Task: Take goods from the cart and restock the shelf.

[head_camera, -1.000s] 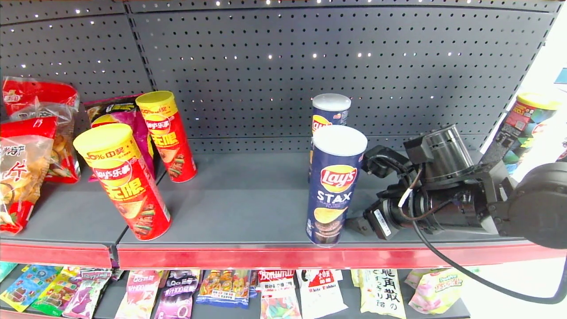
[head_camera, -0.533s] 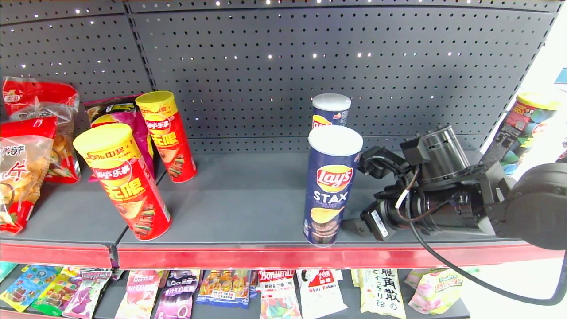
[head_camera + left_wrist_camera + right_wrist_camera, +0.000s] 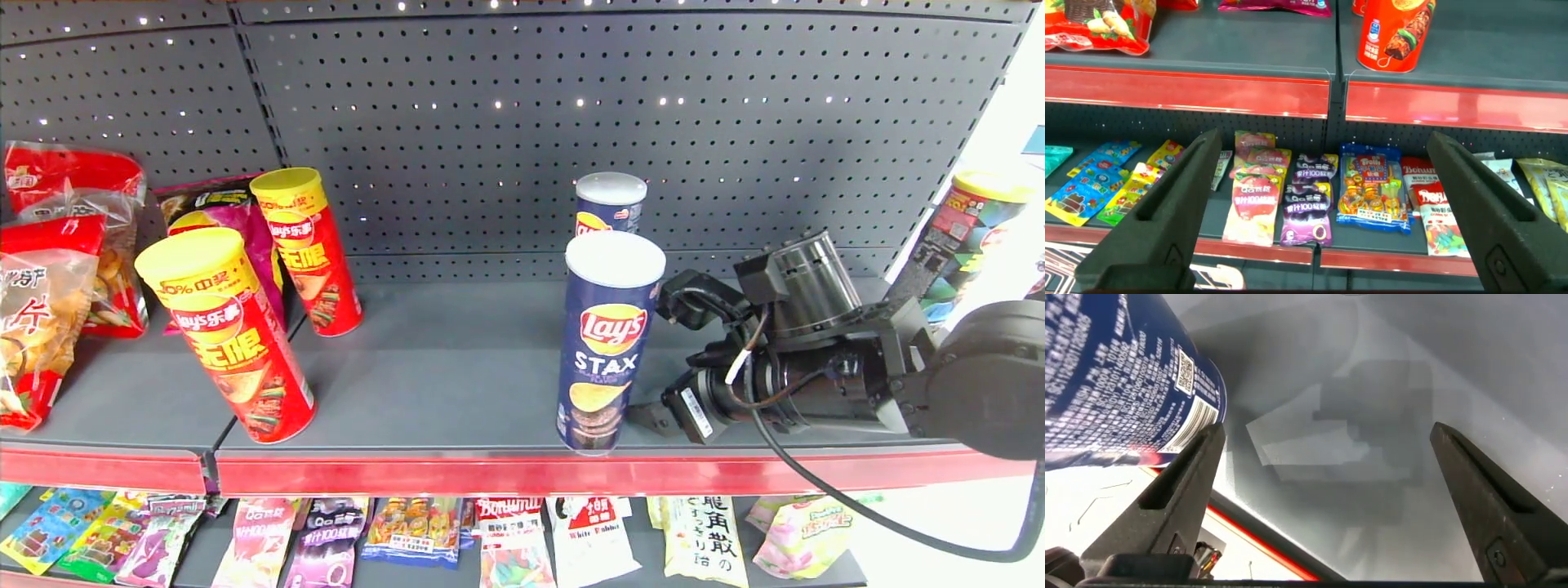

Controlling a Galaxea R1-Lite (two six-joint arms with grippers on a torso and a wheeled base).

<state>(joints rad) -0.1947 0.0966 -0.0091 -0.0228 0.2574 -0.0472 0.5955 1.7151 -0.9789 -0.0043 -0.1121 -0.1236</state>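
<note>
A blue chip can (image 3: pixel 608 343) stands upright at the front edge of the grey shelf (image 3: pixel 457 367), with a second blue can (image 3: pixel 609 202) behind it. My right gripper (image 3: pixel 1327 433) lies low on the shelf just right of the front can and is open. One of its fingers (image 3: pixel 651 416) sits against the can's base (image 3: pixel 1135 384), and bare shelf floor shows between the two fingers. My left gripper (image 3: pixel 1323 139) is open and holds nothing. It hangs in front of the lower shelf of candy packets (image 3: pixel 1306 200).
Two red cans with yellow lids (image 3: pixel 233 343) (image 3: pixel 306 249) stand at the left, with chip bags (image 3: pixel 41 327) beyond them. Another can (image 3: pixel 963 237) leans at the far right. A red lip (image 3: pixel 490 474) runs along the shelf front. Bare shelf lies between red and blue cans.
The front blue can has shifted slightly to the left, and my right arm has moved left with it. Everything else has stayed put.
</note>
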